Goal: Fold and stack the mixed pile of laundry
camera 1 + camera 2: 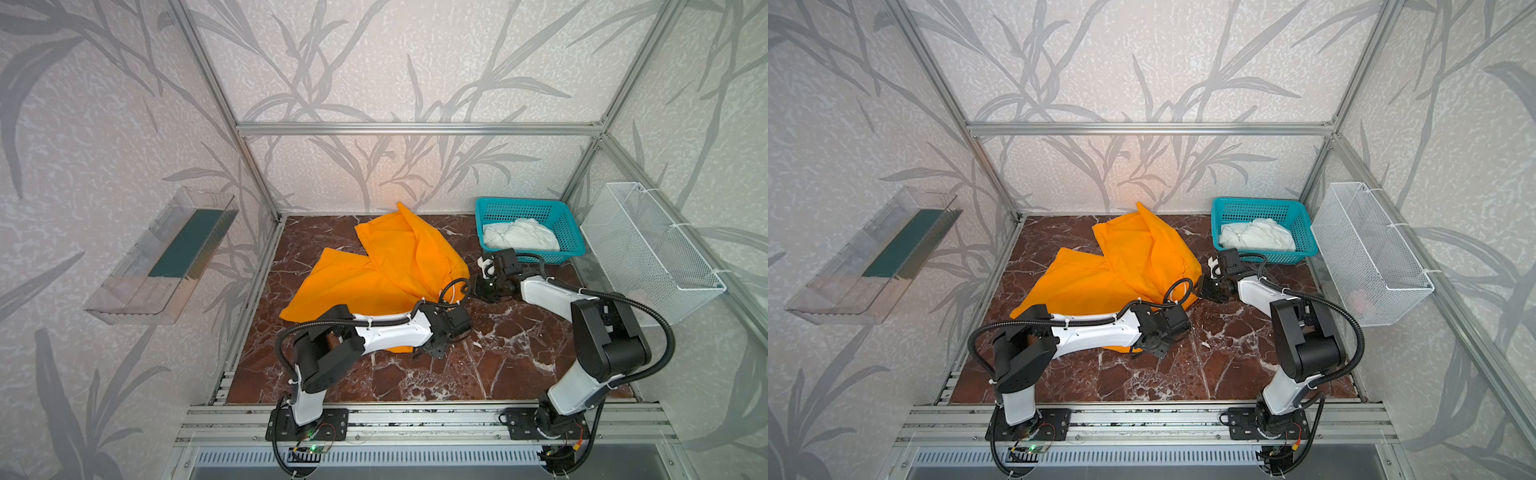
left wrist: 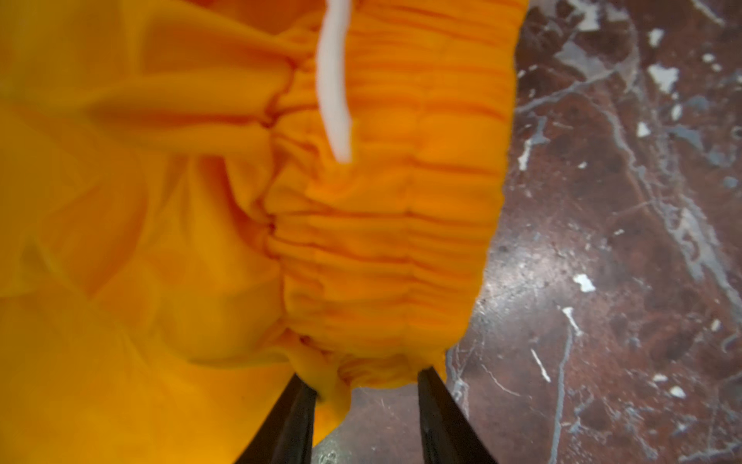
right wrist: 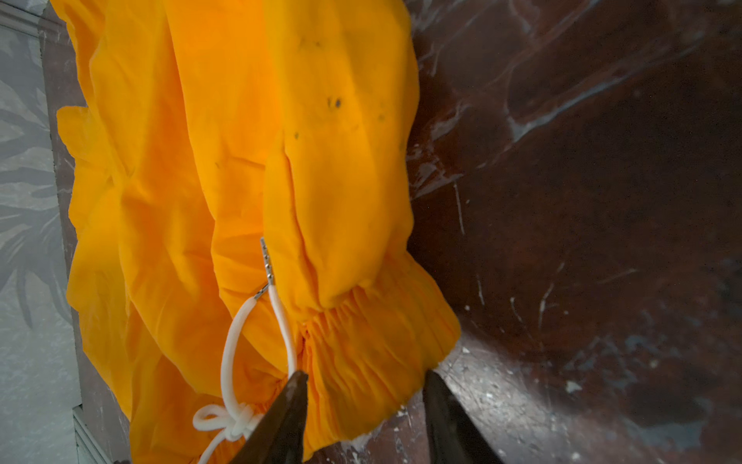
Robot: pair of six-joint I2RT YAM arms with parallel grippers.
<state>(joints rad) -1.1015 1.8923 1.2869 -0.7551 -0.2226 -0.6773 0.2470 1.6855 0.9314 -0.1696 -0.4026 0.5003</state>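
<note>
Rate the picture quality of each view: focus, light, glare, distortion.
Both top views: evenly lit and sharp, though the wide lens splays the frame posts; mild sheen on the marble table. Left wrist: the orange trousers and white cord are soft and smeared, the table sharper. Right wrist: trousers and cord crisp, the bare table dark with streaks of glare.

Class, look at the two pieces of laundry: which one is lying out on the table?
The orange trousers: they lie spread on the brown table, while the white garment sits bunched inside the teal basket at the back right.
</note>
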